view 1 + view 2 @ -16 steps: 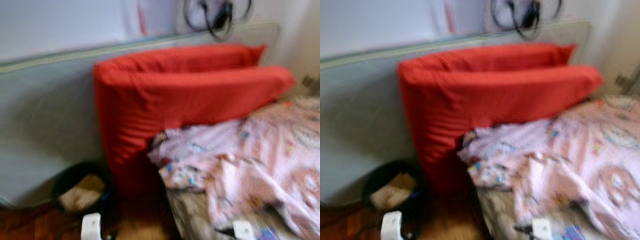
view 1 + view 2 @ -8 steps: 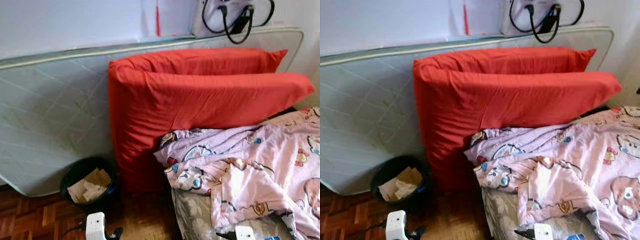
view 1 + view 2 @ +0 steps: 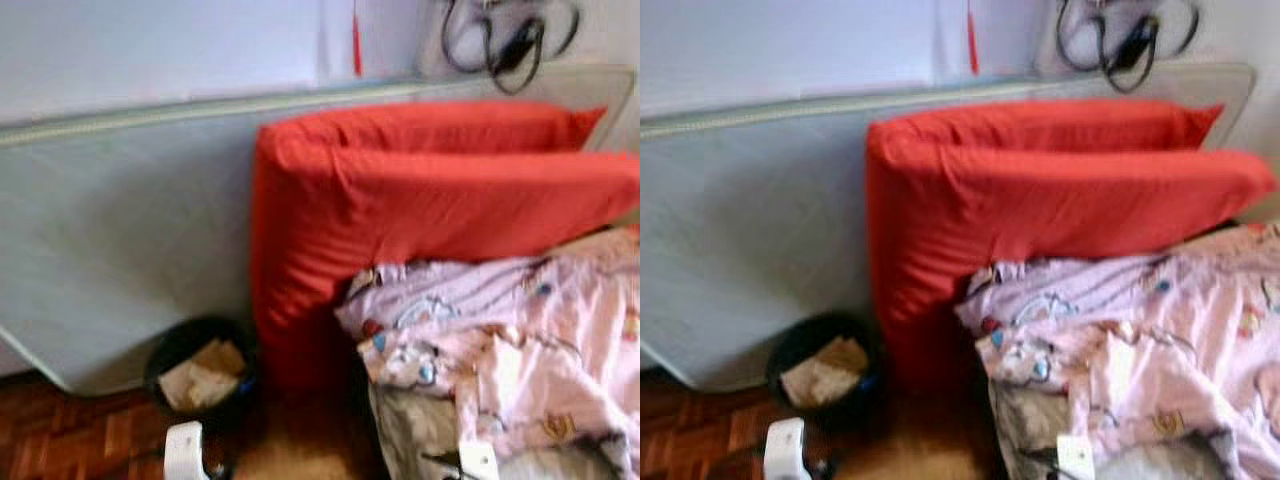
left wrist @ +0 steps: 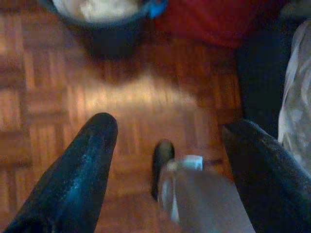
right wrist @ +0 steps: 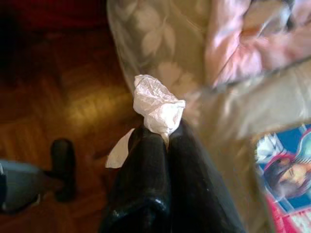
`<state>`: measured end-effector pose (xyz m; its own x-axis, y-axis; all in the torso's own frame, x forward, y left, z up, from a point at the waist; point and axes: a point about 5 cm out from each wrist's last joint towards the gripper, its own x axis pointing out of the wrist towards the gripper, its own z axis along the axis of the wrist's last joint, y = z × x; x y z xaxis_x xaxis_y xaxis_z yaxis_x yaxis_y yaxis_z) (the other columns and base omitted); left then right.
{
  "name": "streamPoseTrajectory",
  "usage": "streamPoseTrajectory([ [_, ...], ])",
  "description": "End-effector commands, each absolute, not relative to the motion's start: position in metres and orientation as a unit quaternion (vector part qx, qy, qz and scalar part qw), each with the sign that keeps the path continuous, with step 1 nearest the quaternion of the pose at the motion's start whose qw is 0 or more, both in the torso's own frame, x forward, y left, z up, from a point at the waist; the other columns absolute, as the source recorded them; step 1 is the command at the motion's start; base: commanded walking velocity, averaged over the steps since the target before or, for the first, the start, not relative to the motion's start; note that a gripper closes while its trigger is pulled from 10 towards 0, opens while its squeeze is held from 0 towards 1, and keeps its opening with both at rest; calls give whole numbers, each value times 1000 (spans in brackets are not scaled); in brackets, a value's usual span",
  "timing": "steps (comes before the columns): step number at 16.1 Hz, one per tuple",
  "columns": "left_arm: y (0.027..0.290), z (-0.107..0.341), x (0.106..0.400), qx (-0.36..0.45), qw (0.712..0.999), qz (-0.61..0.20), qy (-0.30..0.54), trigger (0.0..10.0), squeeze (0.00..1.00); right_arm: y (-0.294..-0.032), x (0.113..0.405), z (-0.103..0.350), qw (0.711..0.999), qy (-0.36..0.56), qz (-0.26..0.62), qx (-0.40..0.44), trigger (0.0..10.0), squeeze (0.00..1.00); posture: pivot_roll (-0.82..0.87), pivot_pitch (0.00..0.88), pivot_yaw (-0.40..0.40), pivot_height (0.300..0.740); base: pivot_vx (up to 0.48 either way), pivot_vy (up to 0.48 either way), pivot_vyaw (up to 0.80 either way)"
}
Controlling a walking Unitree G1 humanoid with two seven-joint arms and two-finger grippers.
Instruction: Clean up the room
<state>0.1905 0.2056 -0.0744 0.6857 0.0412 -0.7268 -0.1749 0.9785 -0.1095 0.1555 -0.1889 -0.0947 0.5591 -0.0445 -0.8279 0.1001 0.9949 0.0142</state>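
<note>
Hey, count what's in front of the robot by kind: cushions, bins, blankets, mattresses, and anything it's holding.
Red cushion: 1
Black bin with paper in it: 1
Pink blanket: 1
Mattress leaning on the wall: 1
Crumpled tissue pinched in the right gripper: 1
Total: 5

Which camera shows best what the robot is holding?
The right wrist view: the right gripper is shut on a crumpled white tissue, seen close up. In the eye views the tissue is out of sight.

Pale mattress (image 3: 120, 250) against white wall (image 3: 150, 50), apparently parquet floor (image 3: 70, 440) below
</note>
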Motion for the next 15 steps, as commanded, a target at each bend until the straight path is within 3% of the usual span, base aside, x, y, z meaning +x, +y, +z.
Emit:
streamPoseTrajectory([
  [1, 200, -80, 183, -87, 907, 53, 408, 10000, 0, -195, 148, -97, 875, 480, -54, 26, 10000, 0, 36, 0, -21, 740, 0, 446, 0],
  [4, 200, -80, 182, -87, 907, 52, 408, 10000, 0, -194, 147, -98, 875, 481, -55, 27, 10000, 0, 39, 0, -21, 740, 0, 445, 0],
  [9, 200, -80, 182, -86, 907, 50, 409, 10000, 0, -218, 136, -97, 874, 480, -70, 26, 10000, 0, 36, 0, -19, 740, 0, 406, 0],
  [15, 200, -80, 182, -87, 907, 50, 409, 10000, 0, -211, 141, -97, 875, 479, -64, 27, 10000, 0, 36, 0, -18, 740, 0, 402, 0],
])
